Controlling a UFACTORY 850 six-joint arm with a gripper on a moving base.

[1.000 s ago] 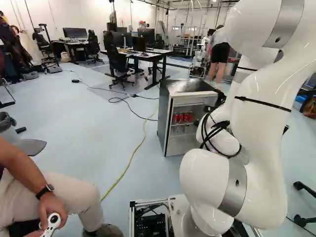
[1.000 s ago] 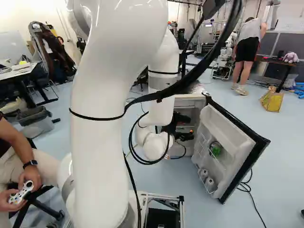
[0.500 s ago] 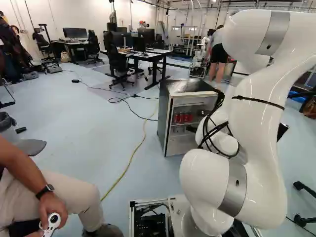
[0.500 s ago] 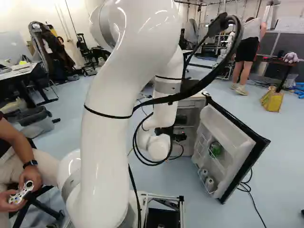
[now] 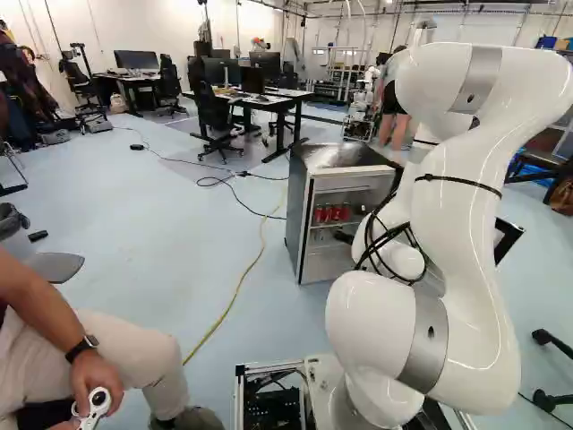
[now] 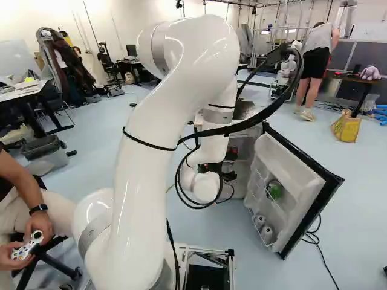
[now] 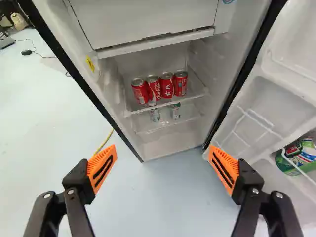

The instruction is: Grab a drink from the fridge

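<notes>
Gripper (image 7: pixel 163 158): spread wide, holding nothing, short of the fridge (image 7: pixel 217 69).
Red cans (image 7: pixel 166 86): four, packed in a row on the upper shelf (image 7: pixel 168 104), ahead of the gripper; likely the drink wanted.
Row spacing: hardly any gap, so apt to be shoved or toppled by fingers opened this far.
Fridge mouth: could catch a finger on a side wall if entered off-centre.
Upper shelf: could be struck from beneath on too low an approach.
Lower shelf (image 7: pixel 168 126): two silvery cans (image 7: pixel 176 111), ahead of the gripper, beneath the red row.
Top compartment (image 7: pixel 143 19): shut, contents hidden.
Door (image 7: pixel 291 98): swung open beside the gripper, easily bumped on a sideways drift; green container (image 7: pixel 289 168) in its rack, behind a wire.
</notes>
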